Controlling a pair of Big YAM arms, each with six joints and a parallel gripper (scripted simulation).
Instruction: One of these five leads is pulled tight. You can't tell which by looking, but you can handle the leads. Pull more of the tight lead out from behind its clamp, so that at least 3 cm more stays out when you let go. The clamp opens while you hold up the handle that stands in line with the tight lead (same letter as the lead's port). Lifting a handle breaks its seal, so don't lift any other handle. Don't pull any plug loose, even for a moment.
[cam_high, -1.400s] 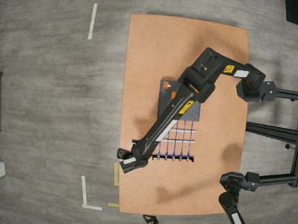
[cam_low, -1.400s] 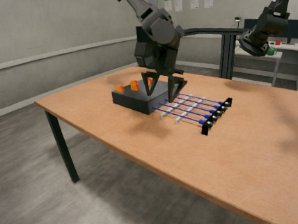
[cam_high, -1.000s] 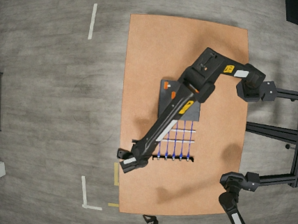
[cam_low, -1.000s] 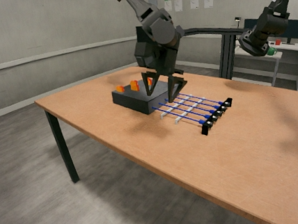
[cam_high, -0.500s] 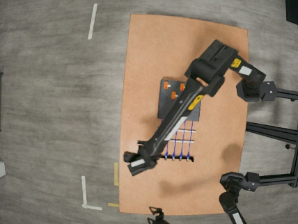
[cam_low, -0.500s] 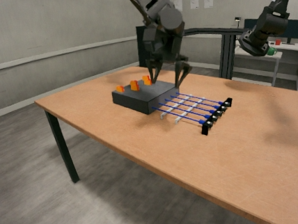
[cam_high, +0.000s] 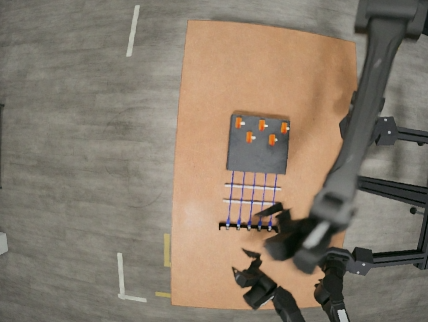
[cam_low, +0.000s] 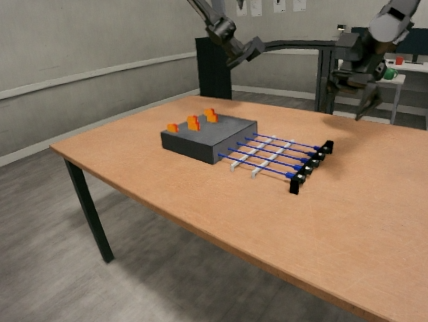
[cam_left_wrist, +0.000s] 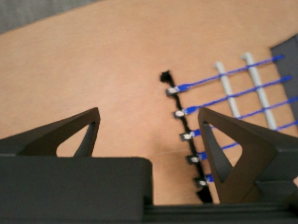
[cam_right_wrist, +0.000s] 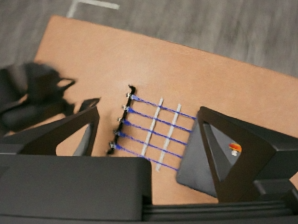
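- ok, going near to far from the exterior view: the wooden table (cam_high: 210, 75) (cam_low: 190, 190) (cam_left_wrist: 120, 50) (cam_right_wrist: 175, 57) comes first, its edge cutting across the foreground
- next is the black port strip (cam_high: 219, 227) (cam_low: 294, 187) (cam_left_wrist: 205, 195) (cam_right_wrist: 132, 90). All five blue leads (cam_high: 254, 189) (cam_low: 270, 155) (cam_left_wrist: 237, 94) (cam_right_wrist: 160, 120) run to it, and their plugs look seated. No clue which one's tight, they all look pretty much straight, and I can't read any port letters
- two pale crossbars (cam_high: 252, 202) (cam_low: 272, 159) (cam_left_wrist: 259, 91) (cam_right_wrist: 168, 137) sit side by side between strip and box, with the leads crossing them
- then the dark grey box (cam_high: 257, 155) (cam_low: 220, 130) (cam_left_wrist: 287, 62) (cam_right_wrist: 192, 172), where the other ends of the leads go in. The orange handles (cam_high: 249, 137) (cam_low: 193, 123) (cam_right_wrist: 235, 147) are on top, five of them in two staggered rows: two nearer the leads, three behind
- past the strip, the left gripper (cam_high: 238, 259) (cam_low: 350, 102) (cam_left_wrist: 149, 112) (cam_right_wrist: 91, 88) hangs above the table, claw wide open, nothing in it
- the right gripper (cam_high: 263, 227) (cam_right_wrist: 148, 111) is wide open too and has hold of nothing. From the top it shows by the end of the strip, apart from the left one

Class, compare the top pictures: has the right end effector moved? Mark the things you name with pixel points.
Yes. The right end effector (cam_high: 263, 229) (cam_low: 246, 56) (cam_right_wrist: 148, 111) was by the black strip's (cam_high: 220, 226) (cam_low: 294, 186) (cam_left_wrist: 204, 194) (cam_right_wrist: 132, 90) left end; it has moved right, now beside its right end.
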